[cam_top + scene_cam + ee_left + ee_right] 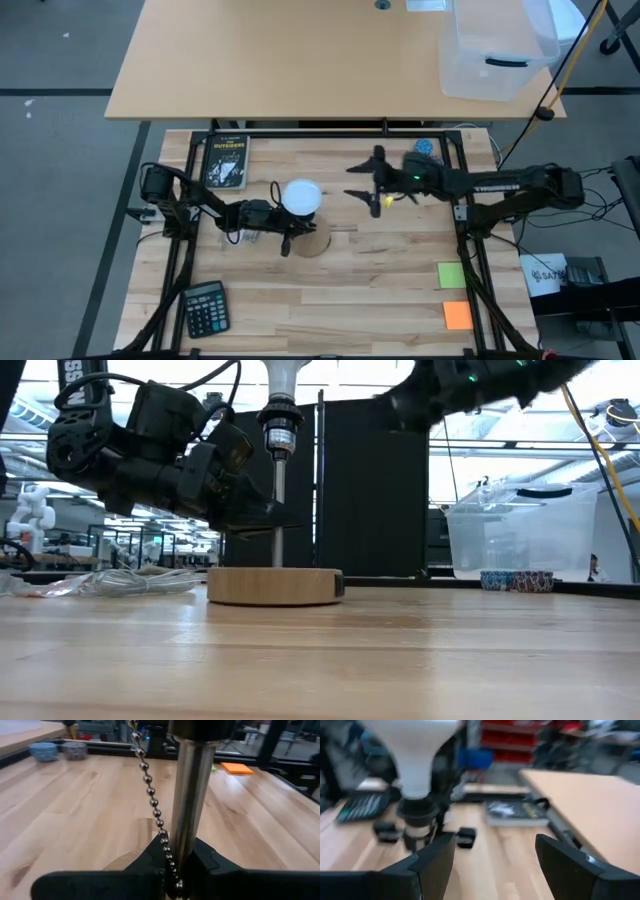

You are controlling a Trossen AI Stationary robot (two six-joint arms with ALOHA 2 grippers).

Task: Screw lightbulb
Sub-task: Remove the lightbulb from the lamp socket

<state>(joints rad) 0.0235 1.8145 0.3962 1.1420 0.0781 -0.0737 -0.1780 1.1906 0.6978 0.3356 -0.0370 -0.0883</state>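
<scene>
The white lightbulb [301, 197] stands upright in the black socket [279, 430] on top of a lamp with a metal post [192, 800] and a round wooden base [275, 585]. A bead chain [150, 795] hangs beside the post. My left gripper [288, 240] is shut on the post, low down. My right gripper [355, 181] hovers open to the right of the bulb, at about bulb height and apart from it. In the right wrist view the bulb [415, 750] and socket show beyond the fingers, with nothing between them. My left gripper pinches the lamp's metal post [187, 845] between its two fingers [207, 862], a little above the wooden base. The fingers come nearly level from the table's left and lie across the post. The lamp stands upright with its base on the table.
A book [226, 161] lies at the far left and a calculator [206, 308] at the near left. Green [451, 275] and orange [457, 315] notes lie near right. Crumpled clear plastic [120, 582] lies left of the lamp. A clear bin [497, 50] stands on the far desk.
</scene>
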